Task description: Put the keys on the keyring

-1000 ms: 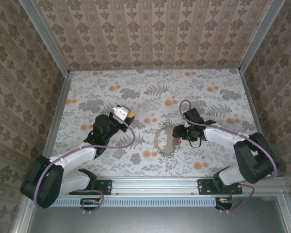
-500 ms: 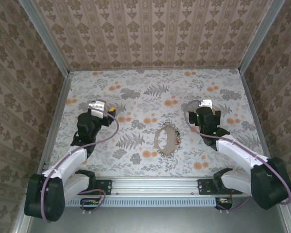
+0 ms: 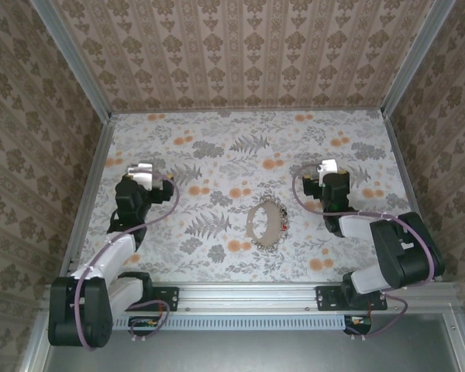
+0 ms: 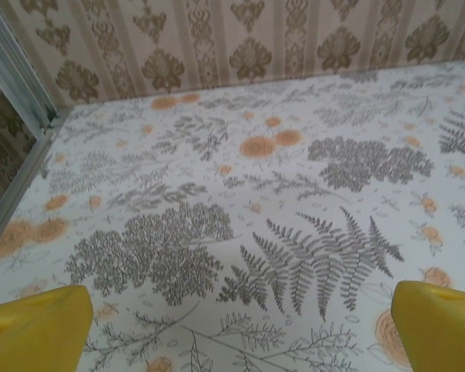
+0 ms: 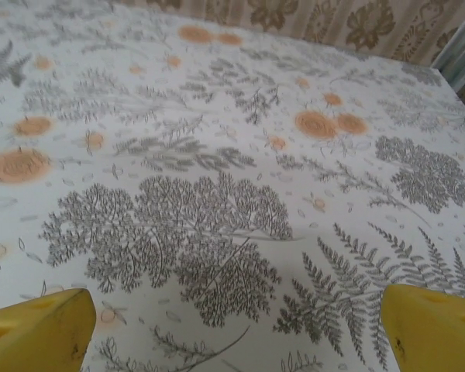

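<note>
While both grippers hang spread and empty, layout reads thus.

- Left gripper (image 3: 145,172): yellow fingers (image 4: 35,329) wide apart, nothing between them, over left side of table (image 3: 217,147).
- Keyring (image 3: 265,223): flat near table centre, right of left gripper, left of right gripper and closer to front edge. Long axis runs near-far, slightly tilted.
- Red key (image 3: 284,225): at ring's right edge; threaded or only touching, cannot tell. Black key too small to pick out.
- Right gripper (image 3: 328,169): spread, empty, judged nearer arm.
- Nothing seen between ring and either gripper.

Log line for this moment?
left end effector: open, empty | right end effector: open, empty | keyring: flat on table, centre
</note>
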Robot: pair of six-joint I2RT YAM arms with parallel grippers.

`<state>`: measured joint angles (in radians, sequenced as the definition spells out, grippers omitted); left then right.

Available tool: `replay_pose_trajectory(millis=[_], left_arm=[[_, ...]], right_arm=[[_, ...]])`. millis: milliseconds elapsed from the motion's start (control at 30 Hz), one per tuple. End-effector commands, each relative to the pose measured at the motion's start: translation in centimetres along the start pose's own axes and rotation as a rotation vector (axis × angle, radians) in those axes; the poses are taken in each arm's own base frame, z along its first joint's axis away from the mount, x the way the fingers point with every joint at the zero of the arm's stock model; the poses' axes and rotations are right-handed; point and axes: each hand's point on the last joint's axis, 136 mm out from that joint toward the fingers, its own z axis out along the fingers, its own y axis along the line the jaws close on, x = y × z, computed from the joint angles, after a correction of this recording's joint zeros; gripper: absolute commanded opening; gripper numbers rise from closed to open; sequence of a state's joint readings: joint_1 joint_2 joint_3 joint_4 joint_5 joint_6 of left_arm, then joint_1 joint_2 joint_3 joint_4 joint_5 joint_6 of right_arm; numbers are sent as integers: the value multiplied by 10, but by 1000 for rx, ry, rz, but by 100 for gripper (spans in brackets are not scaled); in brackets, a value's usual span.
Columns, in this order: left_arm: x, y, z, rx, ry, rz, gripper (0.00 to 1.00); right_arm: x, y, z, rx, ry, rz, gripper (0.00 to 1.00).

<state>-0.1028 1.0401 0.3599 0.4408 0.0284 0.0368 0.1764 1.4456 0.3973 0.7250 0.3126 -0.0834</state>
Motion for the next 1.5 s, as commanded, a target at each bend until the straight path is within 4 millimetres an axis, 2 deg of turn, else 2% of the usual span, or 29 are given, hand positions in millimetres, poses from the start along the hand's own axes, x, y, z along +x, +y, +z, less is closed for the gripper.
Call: replay_pose_trajectory(millis=[0, 67, 133, 233, 267, 333, 400, 600, 700, 767, 833, 867, 933, 1467], left_arm=[[5, 3, 4, -13, -7, 0, 100], [7, 4, 8, -16, -13, 12, 100], [7, 3, 12, -11, -17, 32, 100], [5, 1, 18, 4, -25, 68, 100], [4, 0, 21, 11, -31, 80, 100], [4, -2, 25, 24, -48, 106, 100], [6, -4, 31, 34, -46, 132, 100], [26, -15, 48, 144, -22, 138, 100], [28, -10, 45, 170, -40, 96, 100], [31, 4, 46, 119, -45, 43, 100], [42, 19, 55, 55, -34, 4, 100], [38, 25, 61, 36, -48, -10, 100], [45, 37, 66, -56, 44, -34, 100], [46, 38, 67, -99, 51, -11, 100]], right_arm=[[-17, -1, -11, -71, -149, 71, 96], [-10, -2, -12, -97, -186, 93, 96], [-9, -3, -4, -72, -200, 97, 96], [-4, -14, 9, -33, -98, 137, 95], [-4, -21, 13, 9, -82, 156, 99], [-2, -31, 15, 45, -64, 190, 99], [-1, -33, 15, 55, -60, 197, 99], [-1, -33, 15, 56, -64, 196, 100], [-1, -33, 15, 57, -64, 197, 100], [-2, -34, 15, 57, -65, 197, 100], [-1, -33, 15, 57, -63, 197, 100], [-1, -33, 15, 56, -63, 197, 99], [-1, -33, 15, 56, -64, 198, 100], [-1, -33, 15, 55, -64, 197, 99]])
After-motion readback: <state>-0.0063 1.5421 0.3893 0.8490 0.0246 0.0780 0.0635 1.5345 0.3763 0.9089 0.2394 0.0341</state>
